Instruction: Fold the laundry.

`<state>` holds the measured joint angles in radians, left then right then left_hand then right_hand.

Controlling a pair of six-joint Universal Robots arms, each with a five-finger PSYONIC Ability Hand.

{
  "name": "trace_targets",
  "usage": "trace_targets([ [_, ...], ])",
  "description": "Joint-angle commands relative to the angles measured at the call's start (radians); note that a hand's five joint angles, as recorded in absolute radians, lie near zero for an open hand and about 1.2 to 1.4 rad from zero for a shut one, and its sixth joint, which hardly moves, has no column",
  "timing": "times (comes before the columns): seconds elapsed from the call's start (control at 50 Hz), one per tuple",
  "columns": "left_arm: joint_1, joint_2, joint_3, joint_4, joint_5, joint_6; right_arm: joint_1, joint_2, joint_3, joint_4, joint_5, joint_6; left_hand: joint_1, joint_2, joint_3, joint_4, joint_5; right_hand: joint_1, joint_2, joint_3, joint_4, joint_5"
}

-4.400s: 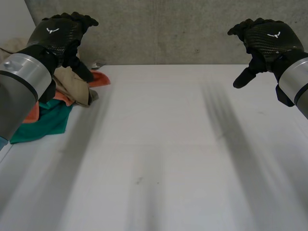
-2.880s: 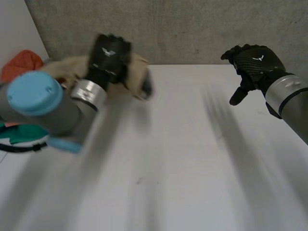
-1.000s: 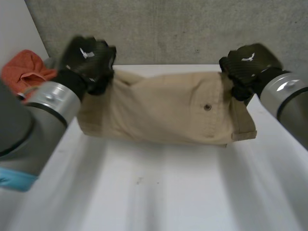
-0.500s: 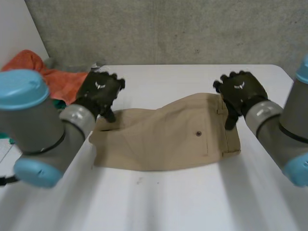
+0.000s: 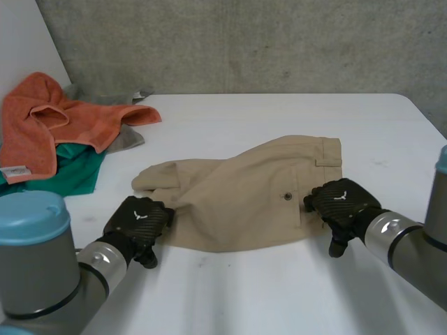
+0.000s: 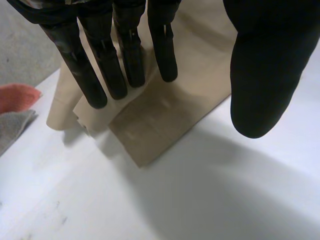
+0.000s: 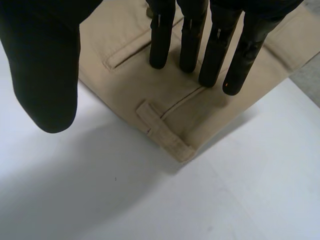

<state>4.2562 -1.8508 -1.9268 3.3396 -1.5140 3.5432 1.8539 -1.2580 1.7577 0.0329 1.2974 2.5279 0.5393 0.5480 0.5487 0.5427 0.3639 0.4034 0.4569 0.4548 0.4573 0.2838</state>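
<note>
We see a pair of khaki shorts [image 5: 237,195] lying spread out on the white table [image 5: 279,293], the waistband [image 5: 328,150] toward the right arm and the leg ends toward the left arm. The left robot hand [image 5: 137,222] sits at the near corner of the leg end. In its wrist view the fingers [image 6: 85,65] are straight, with their tips down at a folded flap of the hem. The thumb [image 6: 260,75] hangs apart over bare table, so this robot hand is released and grasps nothing. The right robot hand [image 5: 342,206] sits at the near corner of the waistband end. Its straight fingers [image 7: 190,35] point down onto the cloth just past a belt loop [image 7: 165,134] and beside a pocket slit [image 7: 121,54], and its thumb [image 7: 45,65] is off the cloth, so it is released too. At the table's far left corner, apart from the shorts, an orange towel [image 5: 42,125] lies over a green cloth [image 5: 70,174], with a grey cloth [image 5: 127,138] beside them.
</note>
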Motion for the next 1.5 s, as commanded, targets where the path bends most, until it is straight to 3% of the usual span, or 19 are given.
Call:
trace_targets([
  [0.02, 0.008, -0.103, 0.066, 0.017, -0.002, 0.002, 0.004, 0.120, -0.023, -0.136, 0.002, -0.009, -0.059, -0.067, -0.068, -0.062, -0.058, -0.089, -0.143, -0.141, -0.143, -0.144],
  [0.24, 0.007, -0.163, 0.127, 0.104, -0.005, 0.016, 0.007, 0.184, -0.073, -0.200, 0.003, -0.008, -0.053, -0.062, -0.062, -0.056, -0.052, 0.007, -0.046, -0.044, -0.047, -0.048],
  [0.4, 0.004, -0.251, 0.195, 0.121, -0.008, 0.108, 0.010, 0.219, -0.113, -0.208, 0.005, -0.008, 0.012, 0.003, 0.002, 0.008, 0.013, 0.166, 0.112, 0.115, 0.112, 0.111],
  [0.68, 0.008, -0.337, 0.293, 0.164, -0.008, 0.168, 0.010, 0.298, -0.185, -0.234, 0.013, -0.009, 0.361, 0.352, 0.351, 0.358, 0.362, 0.333, 0.280, 0.282, 0.279, 0.278],
  [0.82, 0.007, -0.358, 0.325, 0.170, -0.009, 0.169, 0.010, 0.327, -0.224, -0.240, 0.013, -0.009, 0.610, 0.601, 0.601, 0.607, 0.611, 0.600, 0.547, 0.549, 0.546, 0.545],
  [0.9, 0.007, -0.361, 0.350, 0.169, -0.009, 0.169, 0.011, 0.338, -0.248, -0.251, 0.013, -0.009, 0.856, 0.847, 0.847, 0.853, 0.857, 0.920, 0.867, 0.869, 0.866, 0.865],
  [0.96, 0.005, -0.355, 0.362, 0.169, -0.014, 0.169, 0.011, 0.335, -0.271, -0.255, 0.014, -0.009, 0.857, 0.848, 0.848, 0.854, 0.858, 0.993, 0.939, 0.941, 0.939, 0.938],
  [1.06, -0.004, -0.279, 0.404, 0.153, -0.020, 0.168, 0.011, 0.286, -0.320, -0.237, 0.019, -0.005, 0.857, 0.848, 0.848, 0.854, 0.858, 0.993, 0.939, 0.941, 0.939, 0.938],
  [1.26, -0.004, 0.039, 0.492, 0.153, -0.041, 0.149, 0.001, -0.007, -0.452, -0.130, 0.022, 0.009, 0.857, 0.848, 0.848, 0.854, 0.858, 0.993, 0.939, 0.941, 0.939, 0.938],
  [1.5, -0.007, 0.277, 0.562, 0.074, -0.048, 0.046, 0.011, -0.214, -0.506, -0.064, 0.037, 0.028, 0.857, 0.848, 0.848, 0.854, 0.858, 0.993, 0.939, 0.941, 0.939, 0.938],
])
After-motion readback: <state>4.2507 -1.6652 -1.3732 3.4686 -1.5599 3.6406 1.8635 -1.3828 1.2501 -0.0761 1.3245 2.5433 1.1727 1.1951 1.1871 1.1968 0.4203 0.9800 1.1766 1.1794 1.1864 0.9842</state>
